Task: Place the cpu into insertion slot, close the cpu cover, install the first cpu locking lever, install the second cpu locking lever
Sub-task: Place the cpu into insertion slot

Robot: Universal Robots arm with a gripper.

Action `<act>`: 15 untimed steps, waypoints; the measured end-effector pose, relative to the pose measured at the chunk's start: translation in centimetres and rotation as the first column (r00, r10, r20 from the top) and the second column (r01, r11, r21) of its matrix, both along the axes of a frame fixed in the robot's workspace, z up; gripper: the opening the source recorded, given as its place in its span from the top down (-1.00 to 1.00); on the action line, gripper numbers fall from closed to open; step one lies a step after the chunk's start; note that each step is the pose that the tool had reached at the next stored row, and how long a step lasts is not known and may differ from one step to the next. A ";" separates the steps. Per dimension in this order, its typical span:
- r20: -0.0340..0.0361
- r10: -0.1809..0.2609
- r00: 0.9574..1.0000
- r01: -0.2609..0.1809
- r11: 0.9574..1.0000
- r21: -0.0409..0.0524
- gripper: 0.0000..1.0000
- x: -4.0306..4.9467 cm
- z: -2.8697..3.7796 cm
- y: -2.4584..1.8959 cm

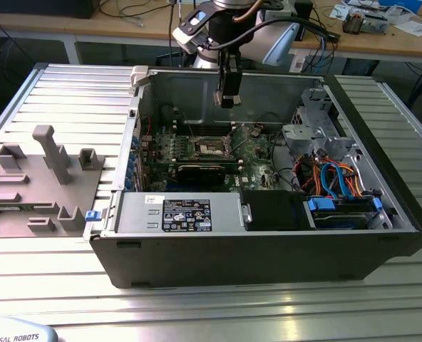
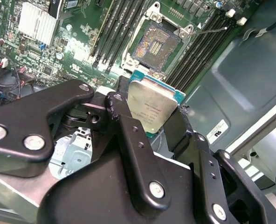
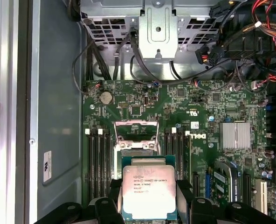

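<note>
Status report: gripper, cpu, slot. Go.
Gripper shut on cpu, held above the board. Slot open, empty, contacts bare. Nothing seen between cpu and slot.

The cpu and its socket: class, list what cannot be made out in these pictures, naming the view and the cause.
- cpu: its lower edge sits behind the pincer in the first wrist view, and its underside faces away in both wrist views.
- insertion slot: its contacts are too small to judge in the exterior view.
</note>
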State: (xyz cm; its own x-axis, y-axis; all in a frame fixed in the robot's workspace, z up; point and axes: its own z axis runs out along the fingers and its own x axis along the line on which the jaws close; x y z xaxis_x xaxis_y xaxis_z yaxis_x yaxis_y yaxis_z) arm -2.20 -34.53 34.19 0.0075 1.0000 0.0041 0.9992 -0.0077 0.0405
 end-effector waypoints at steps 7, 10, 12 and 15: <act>0.000 -0.012 1.000 0.012 1.000 0.000 -0.08 0.00 0.00 0.00; 0.000 -0.016 1.000 0.016 1.000 0.000 -0.08 0.00 0.00 0.00; 0.000 -0.019 1.000 0.019 1.000 0.000 -0.08 0.00 0.00 0.00; 0.000 -0.025 1.000 0.025 1.000 0.000 -0.08 0.00 0.00 0.00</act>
